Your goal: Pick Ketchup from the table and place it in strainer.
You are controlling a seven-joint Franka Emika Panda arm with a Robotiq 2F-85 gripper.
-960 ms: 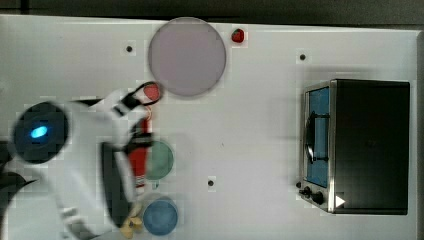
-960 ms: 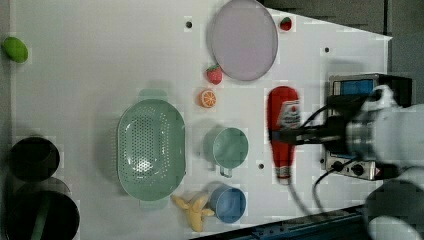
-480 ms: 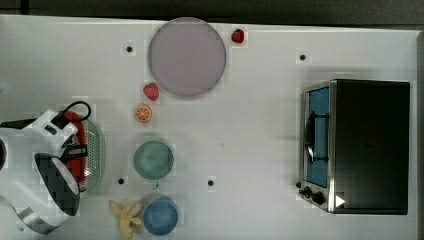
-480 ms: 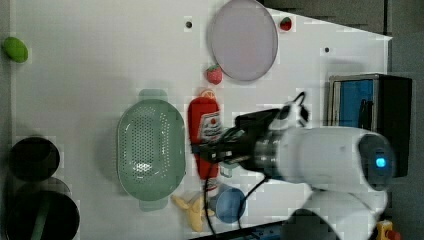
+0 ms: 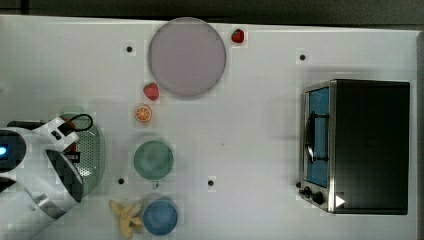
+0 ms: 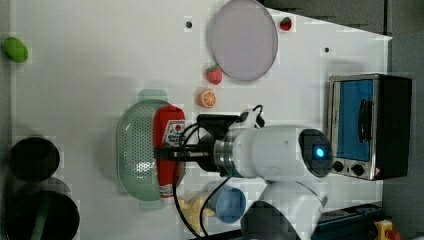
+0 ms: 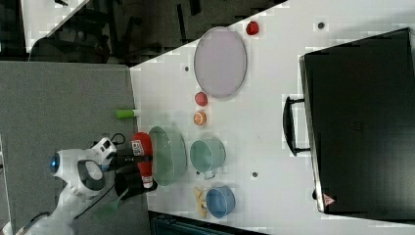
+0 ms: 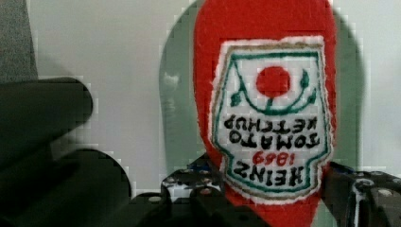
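The arm reaches across the white worktop (image 6: 100,75) with its forearm roughly level, the wrist (image 6: 272,152) directed toward the left view's left. In the top view the arm body covers the worktop's lower left corner.

The gripper (image 6: 167,151) holds the ketchup (image 6: 168,145) at mid-body; the jaws are clamped on the bottle from both sides. In the wrist view the ketchup (image 8: 265,118) stands between the fingers (image 8: 189,189), its white label facing the camera.

The ketchup lies lengthwise, parallel to the long axis of the strainer (image 6: 137,150), and sits over the strainer's rim on the side nearer the arm. The bottle does not touch the strainer. In the right view the ketchup (image 7: 142,156) appears just beside the strainer (image 7: 169,154), at the worktop's edge nearest the arm's base.

The strainer occupies the worktop's left edge in the top view (image 5: 95,150). Beside it, toward the worktop's centre, is a green bowl (image 5: 153,159). A blue bowl (image 5: 160,217) and a banana (image 5: 127,215) lie near the lower edge. A round plate (image 5: 186,56) lies at the upper edge and a toaster oven (image 5: 360,145) at the right edge.
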